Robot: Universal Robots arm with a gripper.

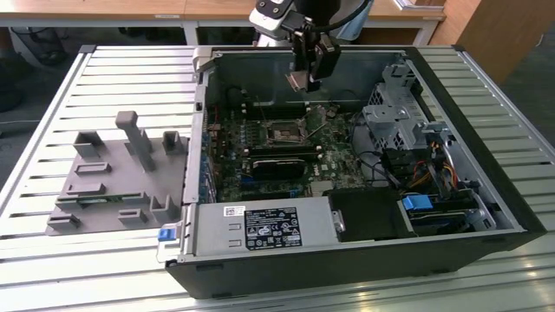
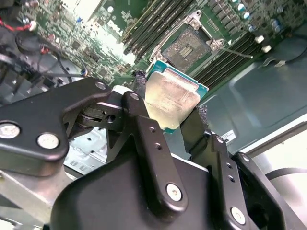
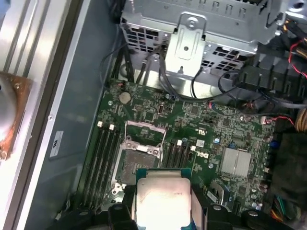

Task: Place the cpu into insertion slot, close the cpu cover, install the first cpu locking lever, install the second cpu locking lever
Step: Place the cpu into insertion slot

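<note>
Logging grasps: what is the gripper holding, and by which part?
The gripper holds the cpu, its fingers clamped on two opposite edges.

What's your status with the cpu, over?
Gripper shut on cpu, held above motherboard. Insertion slot open, empty. No obstruction seen.

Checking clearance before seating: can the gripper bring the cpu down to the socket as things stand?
Probably yes. The gripper holds the cpu above the open case; the socket lies bare, its cover swung open, nothing between.
</note>
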